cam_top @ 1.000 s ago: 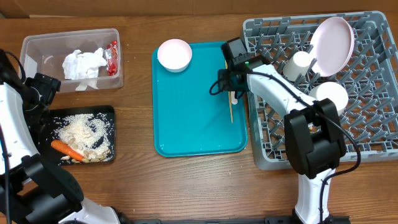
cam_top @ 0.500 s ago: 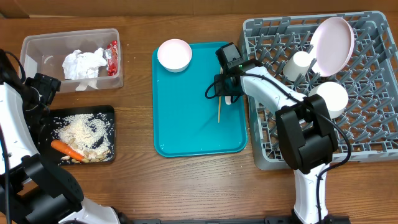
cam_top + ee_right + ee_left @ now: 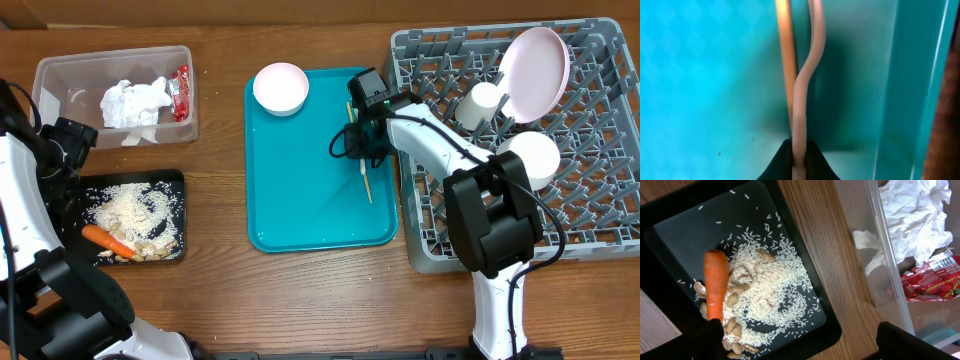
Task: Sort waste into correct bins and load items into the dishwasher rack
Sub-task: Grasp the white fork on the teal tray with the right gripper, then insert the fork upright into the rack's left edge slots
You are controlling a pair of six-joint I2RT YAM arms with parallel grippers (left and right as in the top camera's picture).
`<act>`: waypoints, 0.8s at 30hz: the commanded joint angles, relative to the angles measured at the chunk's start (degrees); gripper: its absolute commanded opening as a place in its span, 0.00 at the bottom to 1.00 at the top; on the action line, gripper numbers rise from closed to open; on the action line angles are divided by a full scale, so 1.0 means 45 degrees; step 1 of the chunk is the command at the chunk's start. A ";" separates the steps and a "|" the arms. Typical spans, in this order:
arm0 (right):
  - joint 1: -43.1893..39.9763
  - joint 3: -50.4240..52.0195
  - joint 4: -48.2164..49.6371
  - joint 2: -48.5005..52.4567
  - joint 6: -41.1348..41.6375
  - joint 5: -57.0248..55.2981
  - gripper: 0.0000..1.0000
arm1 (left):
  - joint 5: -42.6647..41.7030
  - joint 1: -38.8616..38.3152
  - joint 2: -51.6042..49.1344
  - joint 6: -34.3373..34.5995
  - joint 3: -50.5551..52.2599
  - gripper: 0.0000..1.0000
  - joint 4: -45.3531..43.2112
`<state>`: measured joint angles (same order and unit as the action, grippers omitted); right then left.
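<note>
My right gripper (image 3: 799,159) is shut on the pale curved handle of the white fork (image 3: 807,75), low over the teal tray (image 3: 300,190). The thin wooden stick (image 3: 786,60) lies right beside the fork; from above the stick (image 3: 366,186) slants across the tray's right side under my right gripper (image 3: 365,150). My left gripper (image 3: 805,347) hangs open over the far side of the black tray (image 3: 685,215), which holds the carrot (image 3: 716,282) and rice (image 3: 767,295). A crumpled napkin (image 3: 133,102) and red wrapper (image 3: 180,93) lie in the clear tub (image 3: 60,70).
A white bowl (image 3: 280,88) sits on the teal tray's far left corner. The grey rack (image 3: 600,210) at the right holds a plate (image 3: 535,68), a cup (image 3: 483,103) and a second bowl (image 3: 530,155). Bare wood surrounds the trays.
My right gripper has closed on the fork. The wooden stick has shifted left and now lies slanted. The left arm has stayed still.
</note>
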<state>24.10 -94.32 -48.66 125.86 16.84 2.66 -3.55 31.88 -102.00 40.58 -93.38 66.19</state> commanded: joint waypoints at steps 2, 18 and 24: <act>0.0058 -0.1205 -0.0991 -0.0063 0.0015 0.0291 0.05 | 0.0175 -0.0029 0.0393 0.0223 -0.0131 1.00 -0.0019; -0.3803 -0.6363 -0.4668 -0.0549 -0.4522 0.2909 0.04 | 0.0175 -0.0029 0.0393 0.0223 -0.0131 1.00 -0.0019; -0.4216 -0.5765 -0.4274 -0.0534 -0.5085 0.3434 0.22 | 0.0175 -0.0029 0.0393 0.0223 -0.0131 1.00 -0.0019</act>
<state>4.62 -121.64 -68.47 125.45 -2.44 14.06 -3.55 31.86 -102.00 40.58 -93.38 66.19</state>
